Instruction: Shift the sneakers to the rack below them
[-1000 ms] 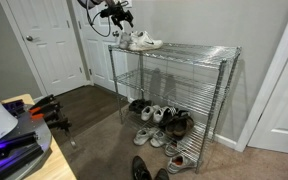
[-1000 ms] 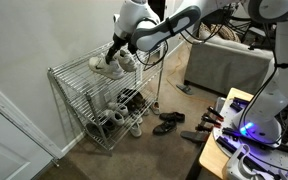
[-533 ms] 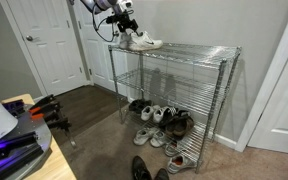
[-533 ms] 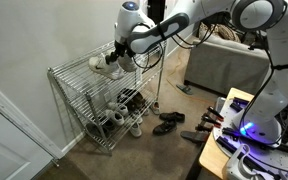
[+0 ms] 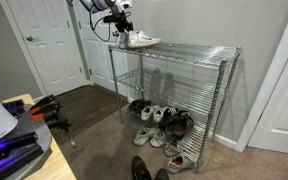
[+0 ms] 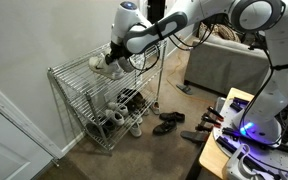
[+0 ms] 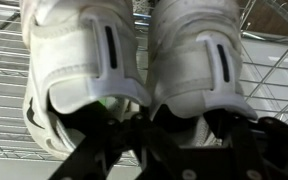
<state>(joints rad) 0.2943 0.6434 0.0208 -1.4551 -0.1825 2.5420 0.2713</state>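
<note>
The gripper has its dark fingers pinched in on the adjoining heels of the sneakers, apparently so that both shoes move as one; the pair is at the end of the top tier, hardly if at all raised; the rack lies directly below.
</note>
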